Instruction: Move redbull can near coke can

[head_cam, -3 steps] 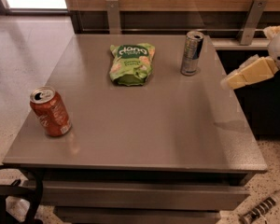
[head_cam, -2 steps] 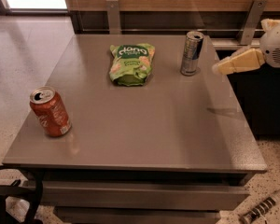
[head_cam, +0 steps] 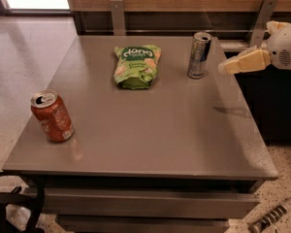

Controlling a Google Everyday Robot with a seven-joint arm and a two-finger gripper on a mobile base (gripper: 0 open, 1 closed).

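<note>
The cream hand (head_cam: 229,66) has drawn nearer than a second ago and hovers just right of the upright slim silver-blue redbull can (head_cam: 199,55) near the grey table's (head_cam: 160,144) far edge. It holds nothing; it is fully open. The stout red coke can (head_cam: 52,116) stands well apart at the near-left edge, bare tabletop between.

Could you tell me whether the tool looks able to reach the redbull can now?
Probably yes: the tool hovers just right of the redbull can, nothing standing between them, and the green snack bag lies on the can's other side.
</note>
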